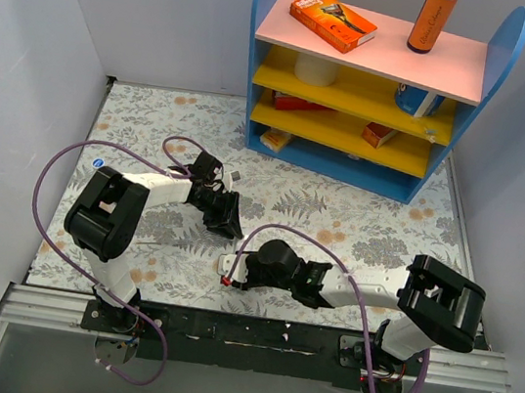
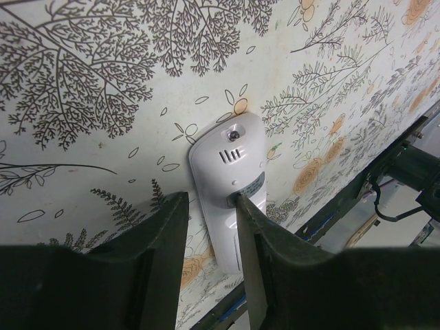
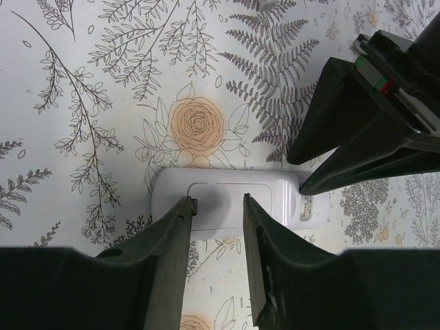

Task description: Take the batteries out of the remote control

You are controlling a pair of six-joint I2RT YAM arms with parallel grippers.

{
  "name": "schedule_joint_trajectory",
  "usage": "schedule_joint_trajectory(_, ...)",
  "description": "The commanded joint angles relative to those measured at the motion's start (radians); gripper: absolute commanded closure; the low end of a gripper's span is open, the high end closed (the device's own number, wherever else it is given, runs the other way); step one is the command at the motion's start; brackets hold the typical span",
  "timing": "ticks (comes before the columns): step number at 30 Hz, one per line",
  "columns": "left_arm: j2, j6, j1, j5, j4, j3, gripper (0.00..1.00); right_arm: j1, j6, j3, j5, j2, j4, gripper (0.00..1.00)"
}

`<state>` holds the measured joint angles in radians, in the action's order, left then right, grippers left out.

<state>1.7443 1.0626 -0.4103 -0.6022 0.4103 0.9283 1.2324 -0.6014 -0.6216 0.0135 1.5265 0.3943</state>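
The remote [image 2: 230, 172] lay back-up on the floral bench [image 3: 82, 69], between the two arms near the front edge. The left gripper [image 2: 210, 203] had its jaws partly open at one end of the remote. The right gripper [image 3: 216, 203] stood over the other end, jaws partly spread, tips down at the cover [image 3: 214, 196], which sat in place. A blue shelf [image 1: 347, 160] stood at the back.

Left claw [image 2: 210, 199] across remote control [image 2: 230, 155] end
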Motion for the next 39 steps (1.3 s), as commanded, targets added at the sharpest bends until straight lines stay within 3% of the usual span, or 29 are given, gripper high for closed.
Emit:
schedule_joint_trajectory(1,0.011,-0.013,-0.002,-0.001,0.015,-0.008,0.67,0.004,-0.043,0.014,0.106,-0.043,0.090,0.59)
schedule_joint_trajectory(20,0.000,-0.015,-0.005,0.005,0.015,-0.009,0.64,0.025,-0.029,0.055,0.216,-0.097,0.103,0.59)
schedule_joint_trajectory(30,-0.012,-0.013,-0.007,-0.005,0.007,-0.008,0.63,0.024,0.132,0.195,0.255,-0.238,0.101,0.59)
schedule_joint_trajectory(39,-0.061,-0.009,-0.007,0.010,-0.011,-0.017,0.61,0.024,0.366,0.155,0.220,-0.255,0.015,0.57)
